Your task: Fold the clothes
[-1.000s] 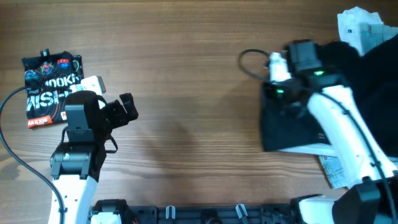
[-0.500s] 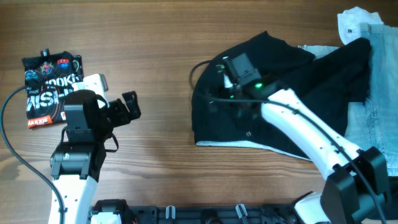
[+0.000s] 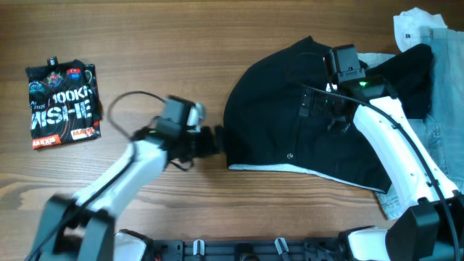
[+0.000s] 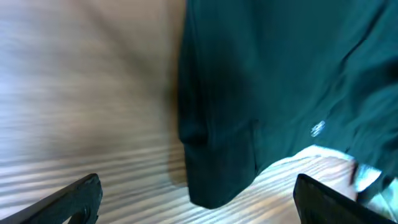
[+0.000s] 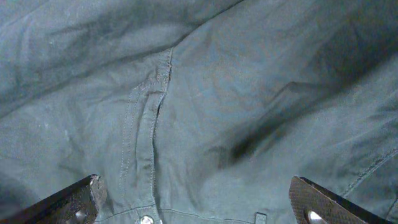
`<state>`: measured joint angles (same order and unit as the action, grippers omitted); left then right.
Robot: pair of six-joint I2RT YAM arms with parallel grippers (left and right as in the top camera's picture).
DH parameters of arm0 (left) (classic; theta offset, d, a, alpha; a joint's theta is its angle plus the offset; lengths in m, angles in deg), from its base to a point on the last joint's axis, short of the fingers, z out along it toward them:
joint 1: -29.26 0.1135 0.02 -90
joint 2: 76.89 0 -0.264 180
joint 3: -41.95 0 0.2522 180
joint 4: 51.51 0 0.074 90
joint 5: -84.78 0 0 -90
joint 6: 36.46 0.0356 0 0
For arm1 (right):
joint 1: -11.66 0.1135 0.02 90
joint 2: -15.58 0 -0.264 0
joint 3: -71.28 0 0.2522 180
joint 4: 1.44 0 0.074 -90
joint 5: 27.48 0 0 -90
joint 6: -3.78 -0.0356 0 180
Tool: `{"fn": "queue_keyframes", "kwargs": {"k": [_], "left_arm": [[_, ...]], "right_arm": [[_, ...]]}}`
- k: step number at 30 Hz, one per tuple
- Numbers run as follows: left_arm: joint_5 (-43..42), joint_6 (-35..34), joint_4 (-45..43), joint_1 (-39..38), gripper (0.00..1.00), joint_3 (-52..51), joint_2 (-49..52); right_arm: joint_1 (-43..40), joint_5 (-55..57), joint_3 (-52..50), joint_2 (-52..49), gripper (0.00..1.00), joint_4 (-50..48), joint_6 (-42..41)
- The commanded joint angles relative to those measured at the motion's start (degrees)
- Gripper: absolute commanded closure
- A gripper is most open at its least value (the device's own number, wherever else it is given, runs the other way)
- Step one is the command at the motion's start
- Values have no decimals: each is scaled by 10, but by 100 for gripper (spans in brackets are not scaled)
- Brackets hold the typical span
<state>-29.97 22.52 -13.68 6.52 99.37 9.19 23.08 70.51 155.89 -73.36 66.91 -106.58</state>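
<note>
Here's the black garment [image 3: 283, 123], spread across the right half of the table [image 3: 181, 58]. Its white inner edge [image 3: 264, 167] peeks out along the hem nearest me, and the denim [image 3: 444, 134] and a white piece [image 3: 413, 25] sit at the far right. My left gripper [image 3: 210, 139] is just beside the garment's left edge, jaws wide, holding nothing. My right gripper [image 3: 322, 109] hovers over the middle, equally wide and empty. Best play, I reckon: pinch that left hem corner cleanly, lift low, and carry it across without dragging the rest.
</note>
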Motion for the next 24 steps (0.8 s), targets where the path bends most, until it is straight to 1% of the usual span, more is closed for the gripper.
{"fn": "queue_keyframes", "kwargs": {"k": [1, 2, 3, 4, 5, 6, 7, 8, 10, 12, 13, 14, 16, 17, 18, 19, 20, 22, 23, 24], "left_arm": [[-12, -86, -37, -62, 7, 6, 62], [-12, -114, -52, -73, 9, 6, 72], [-12, -132, -67, -84, 14, 6, 80], [-11, -132, -79, -90, 27, 6, 85], [-11, -132, -87, -94, 42, 6, 88], [-11, -132, -91, -94, 62, 6, 89], [-6, -132, -91, -94, 88, 6, 90], [6, -131, -91, -91, 96, 6, 90], [17, -128, -90, -80, 96, 6, 89], [17, -116, -73, -53, 96, 7, 74], [40, -52, -21, -7, 96, 23, 46], [75, -21, 16, 21, 96, 37, 31], [186, 50, 88, 90, 96, 83, 0], [245, 75, 110, 129, 96, 115, -13], [299, 102, 115, 196, 96, 169, -21], [297, 103, 111, 242, 96, 212, -21], [271, 103, 96, 284, 92, 250, -19], [198, 103, 72, 327, 23, 272, -19], [177, 103, 75, 335, 11, 272, -19], [163, 102, 92, 339, 0, 272, -18]], "right_arm": [[-2, 11, 4, 10, 0, 5, -7], [-2, 11, 4, 10, 0, 5, -7], [-2, 10, 4, 10, 0, 6, -7], [-2, 11, 4, 10, 0, 7, -7], [-2, 10, 4, 10, 0, 9, -7], [-2, 11, 4, 10, 0, 12, -7], [-2, 11, 4, 10, 0, 14, -7], [-2, 11, 4, 10, 0, 15, -7], [-2, 11, 4, 10, 1, 15, -6], [-2, 21, 4, 10, 0, 18, -7], [-2, 37, 4, 10, 0, 20, -7], [-3, 41, 4, 10, 0, 20, -7], [-6, 41, 4, 10, 0, 20, -8], [-9, 40, 4, 10, 0, 20, -9], [-9, 40, 4, 10, 0, 20, -9], [-9, 36, 4, 10, 0, 20, -8], [-9, 28, 4, 10, 0, 20, -8], [-9, 15, 4, 9, 0, 18, -8], [-9, 9, 4, 9, 0, 18, -8], [-9, 3, 4, 9, 0, 18, -8]]}}
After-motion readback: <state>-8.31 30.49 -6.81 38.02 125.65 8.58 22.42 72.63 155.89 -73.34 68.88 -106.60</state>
